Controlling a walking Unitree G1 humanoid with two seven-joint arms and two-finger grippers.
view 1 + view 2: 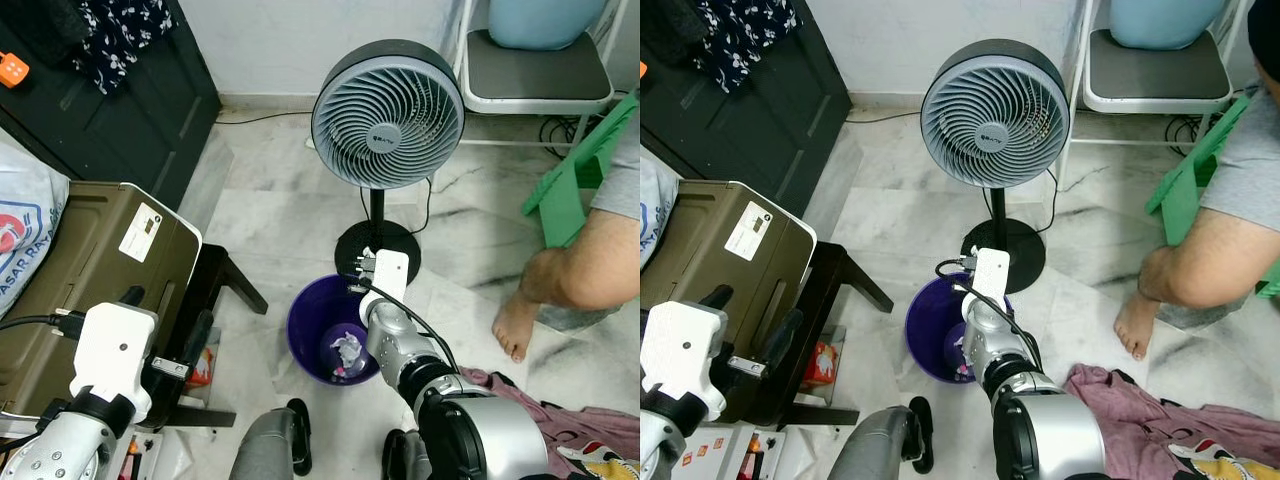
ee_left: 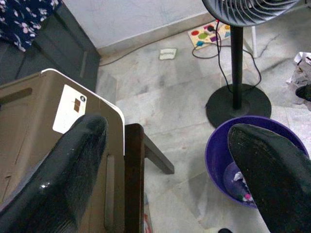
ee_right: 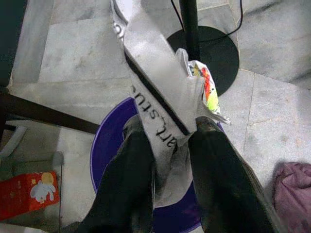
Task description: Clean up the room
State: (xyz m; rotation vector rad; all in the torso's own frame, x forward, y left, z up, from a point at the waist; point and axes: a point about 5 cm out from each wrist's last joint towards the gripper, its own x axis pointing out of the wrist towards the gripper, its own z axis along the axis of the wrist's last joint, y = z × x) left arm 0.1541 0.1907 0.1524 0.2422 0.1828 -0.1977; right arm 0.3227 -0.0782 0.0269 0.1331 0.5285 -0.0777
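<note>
You have a pale marble floor [image 1: 280,215] under everything. The purple bin [image 1: 310,335] stands on it directly beneath the right jaws, and the fan [image 1: 378,245] base sits just beyond them. A pink cloth [image 1: 1140,410] lies off to their right. A red carton [image 3: 29,190] and a dark stool [image 1: 215,300] rest beside the left jaws.

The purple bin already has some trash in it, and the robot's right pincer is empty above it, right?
Not quite. The purple bin does have trash in it, and the right pincer is above it, but not empty: the right wrist view shows its fingers shut on a crumpled whitish printed wrapper.
</note>
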